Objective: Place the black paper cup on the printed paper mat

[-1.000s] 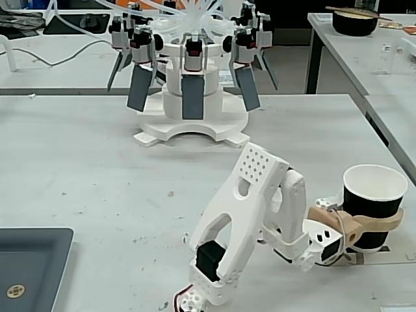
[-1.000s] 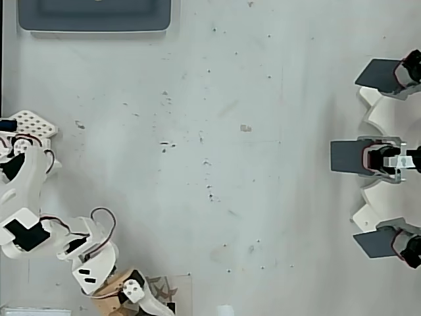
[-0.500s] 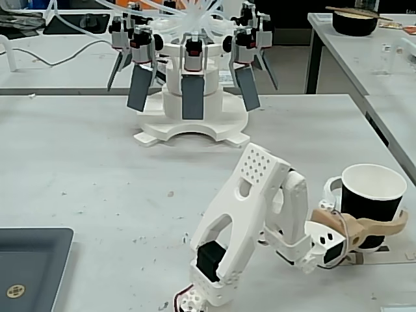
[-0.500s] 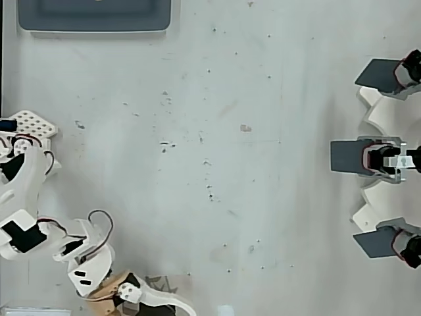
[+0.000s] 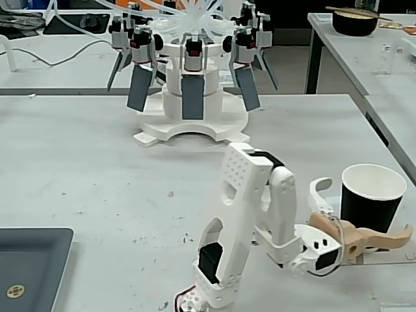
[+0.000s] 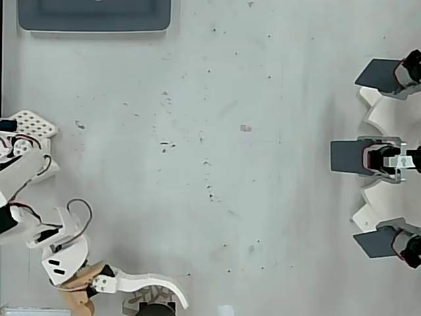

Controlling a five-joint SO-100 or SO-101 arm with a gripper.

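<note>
**Cup released, open fingers still around it**

The black paper cup (image 5: pixel 372 198) stands upright on the counter (image 5: pixel 97 162), free of the fingers (image 5: pixel 364 214), which are spread apart: the white one curves just beside its near-left wall, the tan one lies low across its base. In the overhead view a corner of the printed paper mat (image 6: pixel 172 284) shows beside the white finger, the cup's dark edge at the frame bottom. The placing looks done; only pulling away remains.

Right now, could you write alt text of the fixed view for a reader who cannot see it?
A black cup stands upright at the right of a white table, with the white arm's open claw around its base, not gripping. A white multi-armed machine stands behind.
</note>
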